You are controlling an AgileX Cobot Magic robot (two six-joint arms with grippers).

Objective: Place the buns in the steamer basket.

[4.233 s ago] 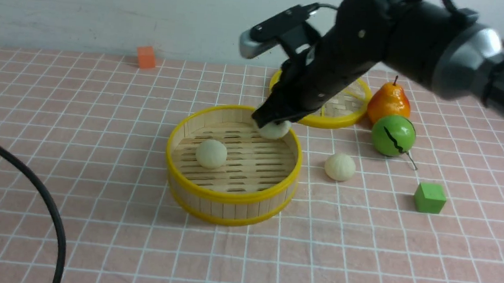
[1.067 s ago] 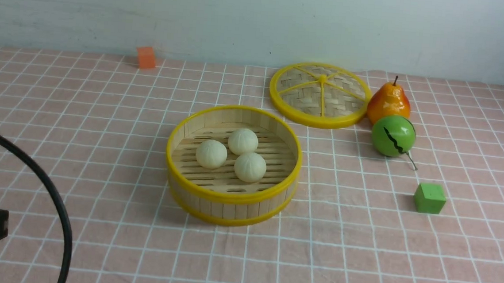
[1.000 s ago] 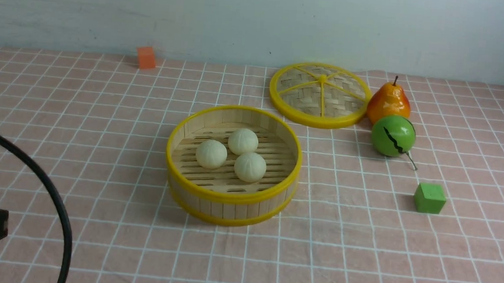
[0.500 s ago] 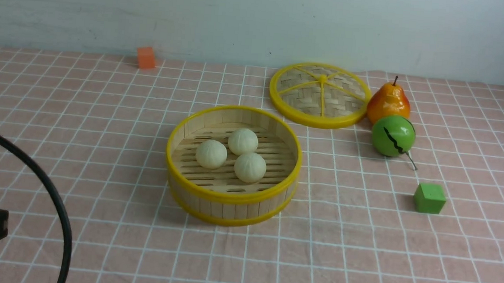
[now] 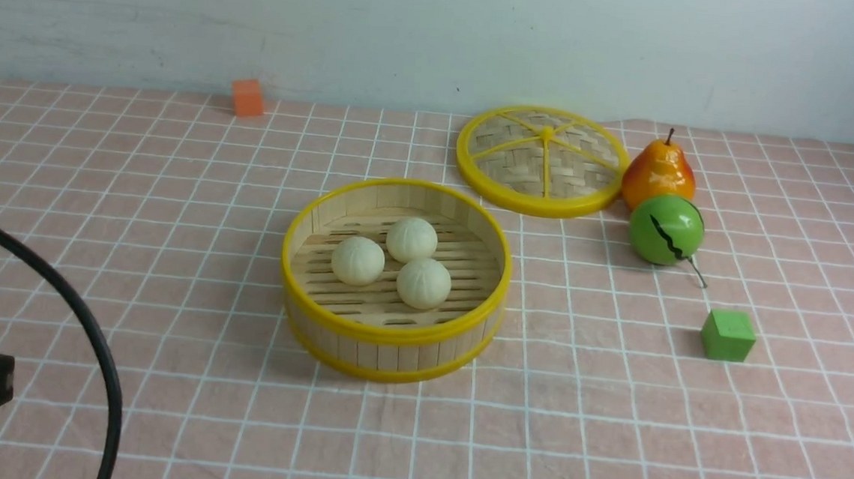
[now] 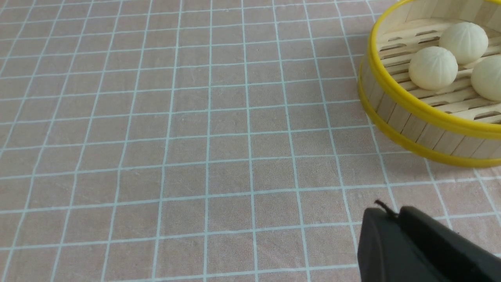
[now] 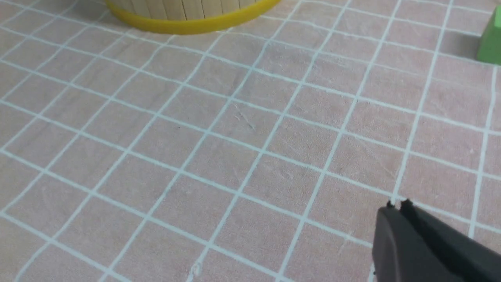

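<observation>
The three buns (image 5: 410, 261) are contained in the steamer basket (image 5: 390, 335), seated on its slatted floor and grouped closely together. The basket is placed upright on the gridded surface (image 5: 608, 447). In the left wrist view, the jaws of the left gripper (image 6: 391, 214) are seen pressed together, with nothing pinched; the basket and the buns are located well apart from the tips. In the right wrist view, the jaws of the right gripper (image 7: 399, 205) are likewise pressed together and unloaded, and only the lower wall of the basket is shown, also well apart from the tips. Neither set of jaws is placed in contact with the buns. The green block (image 5: 728, 336) is positioned on the surface, clear of the basket.
</observation>
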